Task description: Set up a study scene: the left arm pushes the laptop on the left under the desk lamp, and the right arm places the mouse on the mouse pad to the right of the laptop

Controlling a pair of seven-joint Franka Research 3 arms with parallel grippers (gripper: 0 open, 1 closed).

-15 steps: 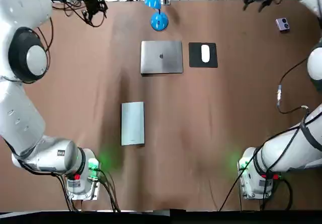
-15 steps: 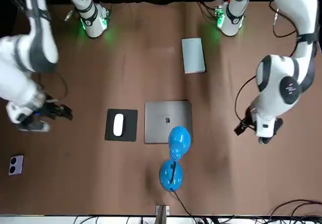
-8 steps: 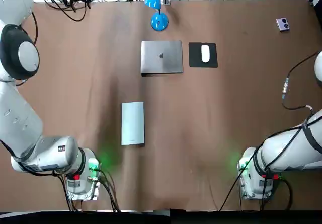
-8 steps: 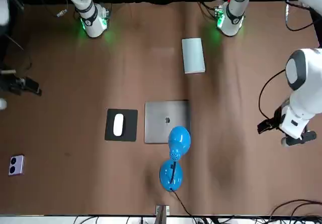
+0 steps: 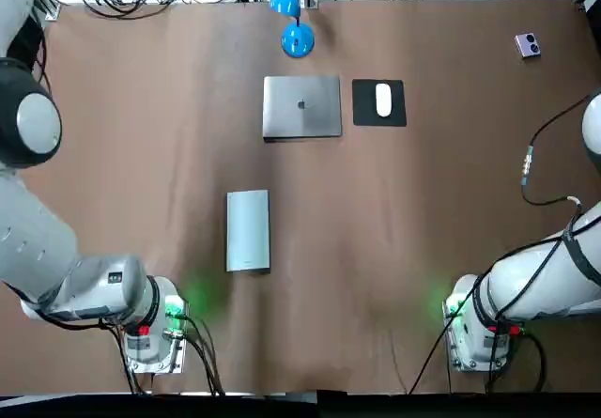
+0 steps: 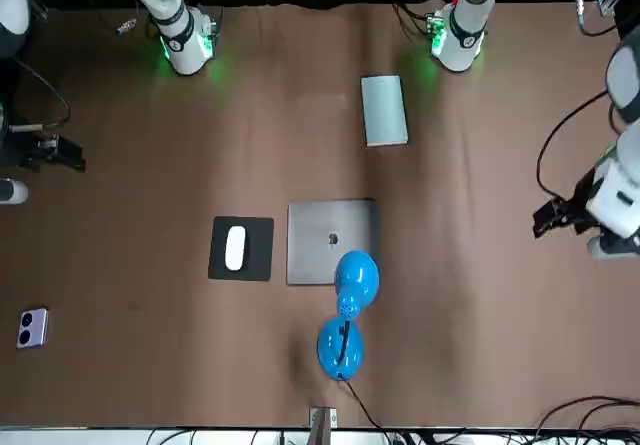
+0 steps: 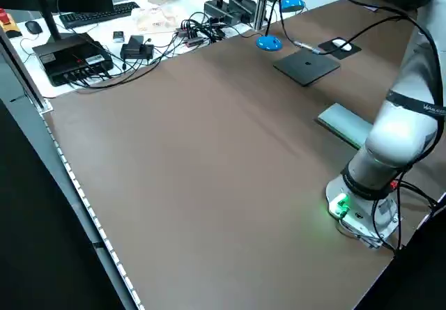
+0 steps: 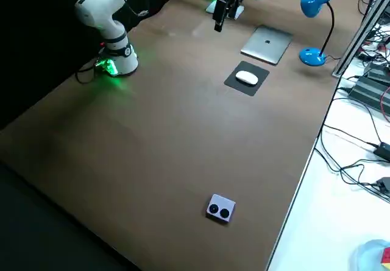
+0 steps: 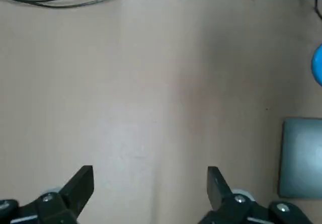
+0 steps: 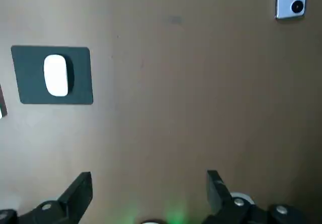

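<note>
Arms are withdrawn; the scene is judged finished.
The left gripper (image 9: 150, 176) and right gripper (image 10: 149, 181) are held spread and empty, further out than a second ago; the laptop (image 5: 301, 106) is left under the desk lamp (image 5: 297, 39), the mouse (image 5: 383, 99) on its mouse pad (image 5: 362, 116) beside it.

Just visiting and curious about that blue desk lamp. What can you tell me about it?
The desk lamp is glossy blue, plastic-looking: round base, thin dark curved neck, rounded shade. It stands upright on the brown table near the edge opposite the robot, shade leaning toward the closed laptop. A dark cord leaves the base.
</note>
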